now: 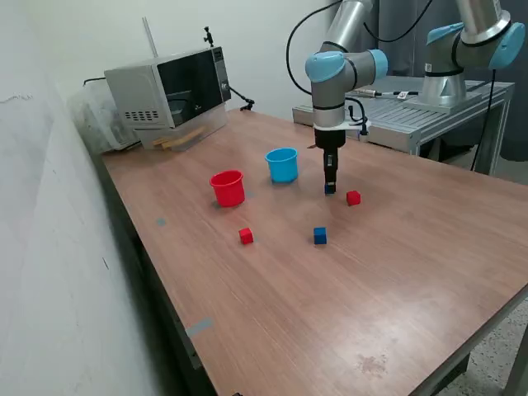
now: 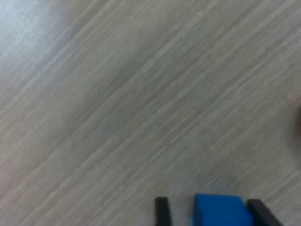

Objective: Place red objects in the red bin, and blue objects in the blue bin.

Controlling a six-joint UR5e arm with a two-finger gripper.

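Your two-finger gripper is down at the brown wooden table, fingers either side of a small dark blue cube, just beside the light blue plastic cup. Can't tell if it's actually clamped.

My fingers point straight down at a blue cube on the desk, a red cube just beside it. The blue bin and red bin stand upright nearby; another red cube and blue cube lie apart.
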